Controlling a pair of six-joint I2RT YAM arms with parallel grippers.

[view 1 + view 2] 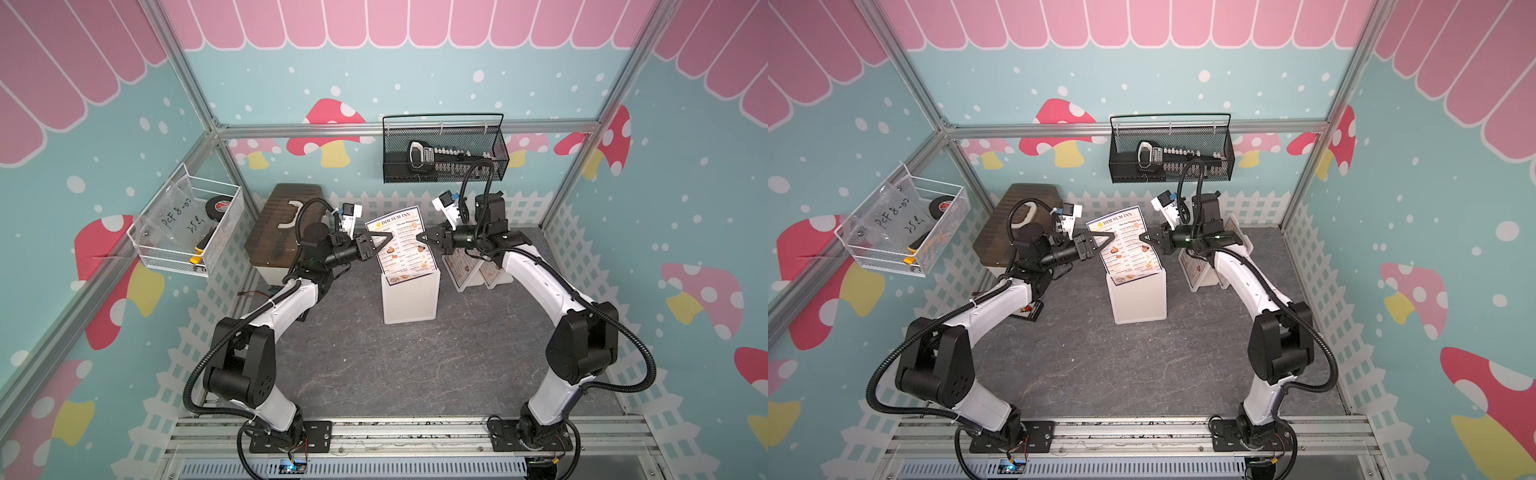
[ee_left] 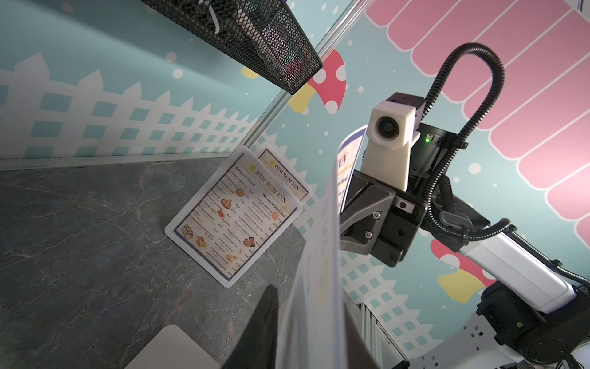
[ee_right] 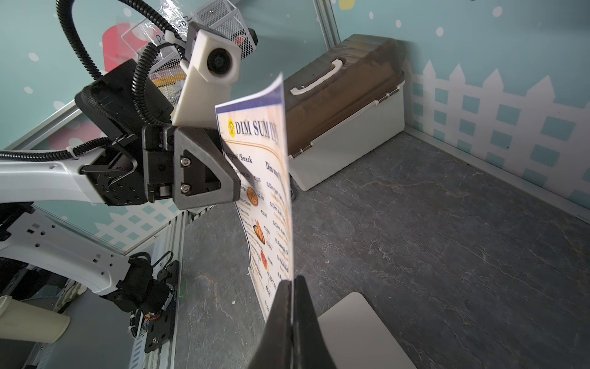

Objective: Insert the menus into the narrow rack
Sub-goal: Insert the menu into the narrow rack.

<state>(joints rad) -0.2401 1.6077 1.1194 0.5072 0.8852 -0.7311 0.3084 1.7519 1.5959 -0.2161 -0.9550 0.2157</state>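
- Held menu point(image 1: 402, 245) stands tilted back, its lower end inside the mouth of the white rack point(image 1: 411, 305) at mid-table. Most of the sheet is above the rim.
- L gripper point(image 1: 388, 237) is part open at one side edge. R gripper point(image 1: 419, 239) is pinched tight on the opp. edge, as the R wrist view shows clearly.
- Step in hand, I'd say: seat the sheet. Lower both arms together and level. It's a thin laminate, so it'll prob. bow or jam if one side leads.
- Release only once the bottom is seated. Both grippers sit above the rim, so there's some room to go down.
- The slot looks narrow, w/ walls close to the sheet's edges.
- Bare tabletop point(image 1: 374, 365) in front is free. Two other menus point(image 2: 234, 220) lean near the R arm and a lidded box point(image 1: 286, 224) sits behind the L arm, so pull back w/ care.
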